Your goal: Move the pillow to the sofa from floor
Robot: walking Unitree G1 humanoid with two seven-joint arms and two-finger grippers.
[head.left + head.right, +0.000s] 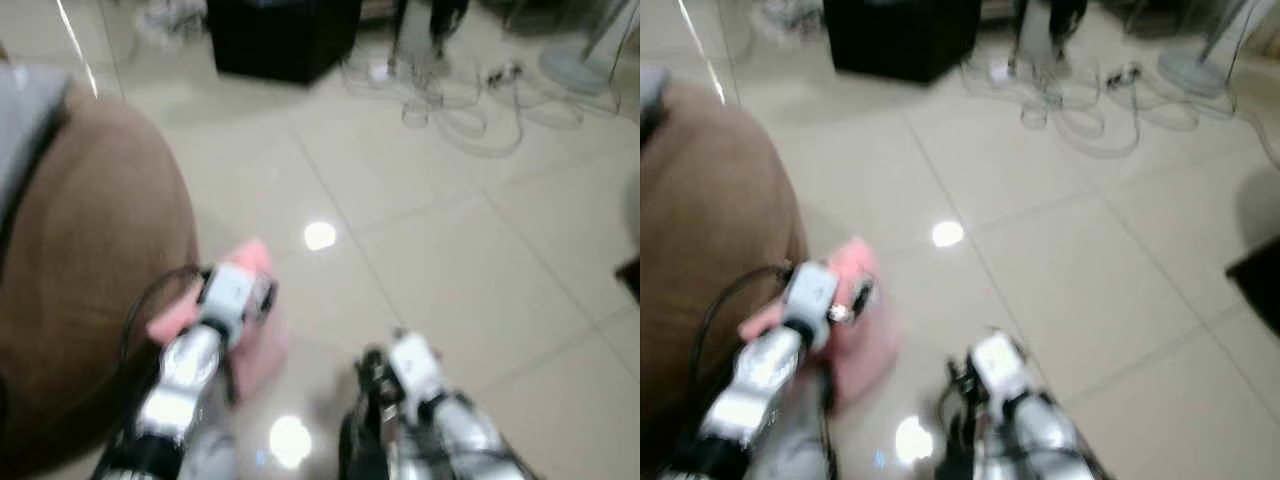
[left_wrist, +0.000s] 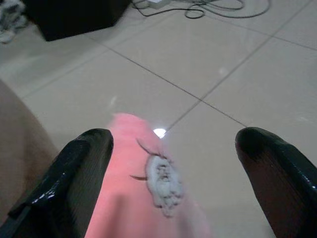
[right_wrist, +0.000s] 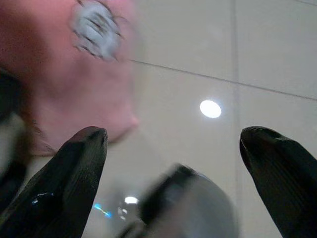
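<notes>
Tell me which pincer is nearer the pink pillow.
Left. The left pincer hangs right over the pink pillow beside the brown sofa, fingers spread. The right pincer is off to the pillow's side above bare tile, also open.

Pink pillow point(image 2: 133, 183) (grey motif), brown sofa point(image 1: 90, 280), beige tiled floor point(image 1: 450, 260)

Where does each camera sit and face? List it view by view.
Head eyes: look down at the beige tiled floor, the brown sofa, both silver arms.
Left wrist: along the open left pincer at the pink plush pillow.
Right wrist: along the open right pincer at floor and pillow.
Shared: the pillow.
</notes>
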